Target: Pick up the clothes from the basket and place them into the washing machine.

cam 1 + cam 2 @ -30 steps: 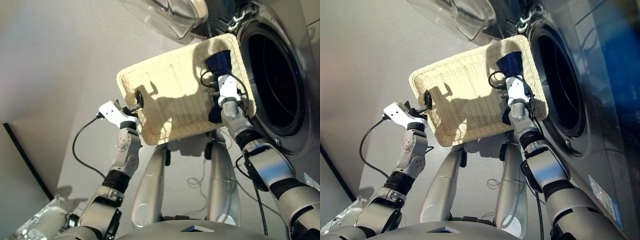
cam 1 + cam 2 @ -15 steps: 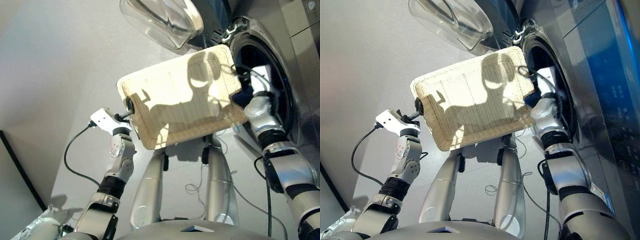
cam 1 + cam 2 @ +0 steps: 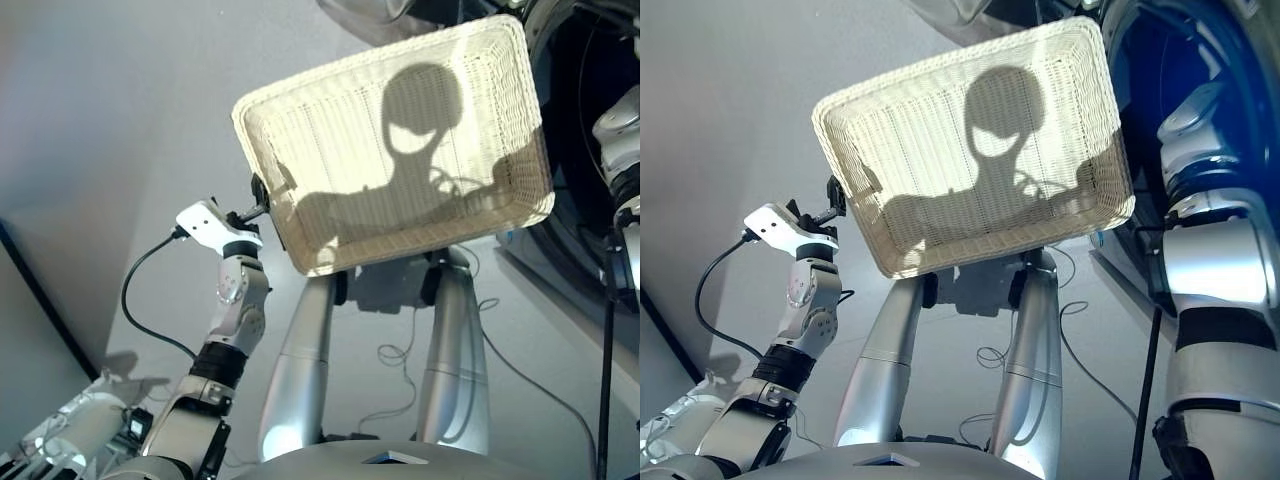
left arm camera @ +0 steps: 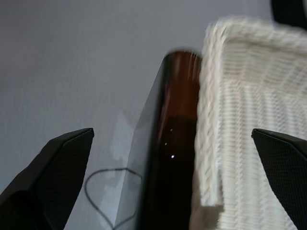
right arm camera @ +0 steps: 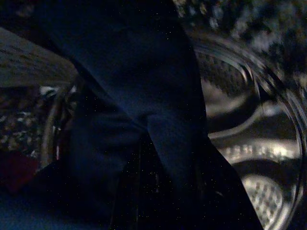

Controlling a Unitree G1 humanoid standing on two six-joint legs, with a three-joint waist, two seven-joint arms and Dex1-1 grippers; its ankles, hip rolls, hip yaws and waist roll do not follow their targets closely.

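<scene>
I judge the job close to its end: the dark grey glossy front-loading washing machine (image 3: 1230,60) fills the right edge of my head views with its round drum opening gaping, and my right arm reaches into that opening, so the last load looks to be going in rather than already dropped. The shallow cream-beige woven basket (image 3: 300,110) is held up tilted in front of me, its inside facing the camera, and I can see no garment left in it, only shadow on the weave. My left pincer (image 3: 257,203) sits at the basket's short rim; in the left wrist view its two black fingers (image 4: 57,158) stand wide apart with the rim between them, so I cannot tell whether they are actually pinching it. In the right wrist view a navy blue strip of cloth (image 5: 144,96) hangs right in front of the camera, with the perforated steel drum behind it, so the garment is inside the machine's mouth. The cloth hides my right pincer, so I cannot tell whether it grips.
</scene>
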